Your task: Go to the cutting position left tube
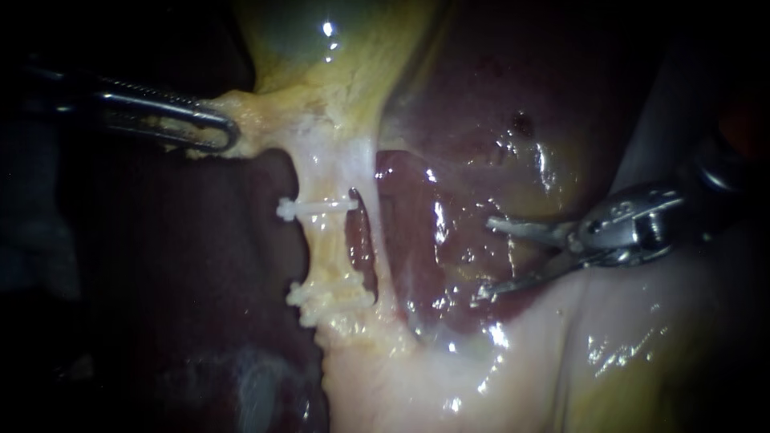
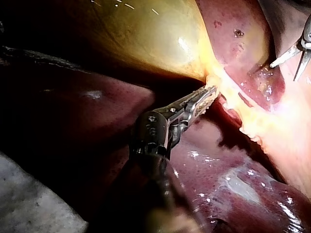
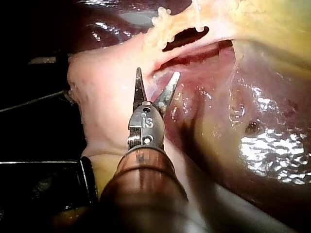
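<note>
Jaws spread, my right instrument [image 1: 484, 261] faces the left tube [image 1: 330, 250] from its three o'clock, running twelve to six between clips [image 1: 317, 208], while my left instrument [image 1: 227, 132] pinches tissue [image 1: 250, 120].

Looks, from the endoscope, closely and squarely onto the clipped tube [image 1: 333, 248], with the left instrument [image 1: 224, 132] on one side of it and the right instrument [image 1: 484, 258] on the other. Rides, on each wrist, just behind that arm's own instrument and faces along the shaft past the jaws: from the left towards the gallbladder [image 2: 146, 34] ahead, from the right towards the liver [image 3: 272, 82] ahead, both very near the tissue. Shares across all three the clipped tube, ahead of the right jaws and beside the left ones, and the right instrument's jaws.
</note>
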### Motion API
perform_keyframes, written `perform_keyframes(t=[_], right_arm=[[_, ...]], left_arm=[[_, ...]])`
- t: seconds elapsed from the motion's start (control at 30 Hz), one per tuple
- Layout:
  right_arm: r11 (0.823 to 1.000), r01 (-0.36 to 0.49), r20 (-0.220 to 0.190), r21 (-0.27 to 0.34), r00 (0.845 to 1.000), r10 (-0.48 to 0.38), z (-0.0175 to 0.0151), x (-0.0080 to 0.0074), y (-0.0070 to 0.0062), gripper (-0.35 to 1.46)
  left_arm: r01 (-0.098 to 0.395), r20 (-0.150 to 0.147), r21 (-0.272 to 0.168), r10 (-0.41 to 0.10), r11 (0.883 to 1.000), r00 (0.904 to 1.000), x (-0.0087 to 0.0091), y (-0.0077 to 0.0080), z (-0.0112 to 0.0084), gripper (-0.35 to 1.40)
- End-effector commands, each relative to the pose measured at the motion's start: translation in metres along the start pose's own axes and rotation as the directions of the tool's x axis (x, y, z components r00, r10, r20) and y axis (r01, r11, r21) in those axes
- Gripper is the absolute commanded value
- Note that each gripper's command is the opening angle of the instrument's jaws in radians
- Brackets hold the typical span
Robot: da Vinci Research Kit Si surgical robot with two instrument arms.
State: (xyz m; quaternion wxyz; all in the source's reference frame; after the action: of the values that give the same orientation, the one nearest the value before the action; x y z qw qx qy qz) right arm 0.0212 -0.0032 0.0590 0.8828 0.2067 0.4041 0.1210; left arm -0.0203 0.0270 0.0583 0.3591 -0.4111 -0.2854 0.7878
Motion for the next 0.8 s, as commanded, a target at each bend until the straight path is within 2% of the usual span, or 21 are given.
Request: perform_keyframes(t=[0.03, 0.2, 0.43, 0.57, 0.8], right_arm=[[1.000, 0.002, -0.003, 0.011, 1.000, -0.002, 0.0005, 0.0003, -0.0001, 1.44], [0.999, 0.002, -0.019, 0.042, 1.000, -0.001, 0.0032, 0.0019, -0.0002, 1.44], [0.996, -0.021, -0.032, 0.083, 0.999, 0.024, 0.0063, 0.0031, 0.0003, 1.44], [0.994, -0.039, -0.029, 0.100, 0.999, 0.043, 0.0080, 0.0029, 0.0006, 1.44], [0.988, -0.080, -0.021, 0.131, 0.996, 0.084, 0.0099, 0.0010, 0.0014, 1.44]], left_arm=[[-0.001, 0.000, 0.000, 0.001, 1.000, 1.0000, 0.0000, 0.0000, 0.0001, -0.35], [-0.001, -0.001, 0.003, 0.001, 1.000, 1.0000, -0.0001, 0.0002, 0.0002, -0.35], [-0.001, -0.001, 0.003, 0.001, 1.000, 1.0000, -0.0001, 0.0002, 0.0003, -0.35], [-0.001, -0.001, 0.003, 0.001, 1.000, 1.0000, -0.0001, 0.0002, 0.0003, -0.35], [-0.001, -0.001, 0.004, 0.001, 1.000, 1.0000, -0.0001, 0.0002, 0.0003, -0.35]])
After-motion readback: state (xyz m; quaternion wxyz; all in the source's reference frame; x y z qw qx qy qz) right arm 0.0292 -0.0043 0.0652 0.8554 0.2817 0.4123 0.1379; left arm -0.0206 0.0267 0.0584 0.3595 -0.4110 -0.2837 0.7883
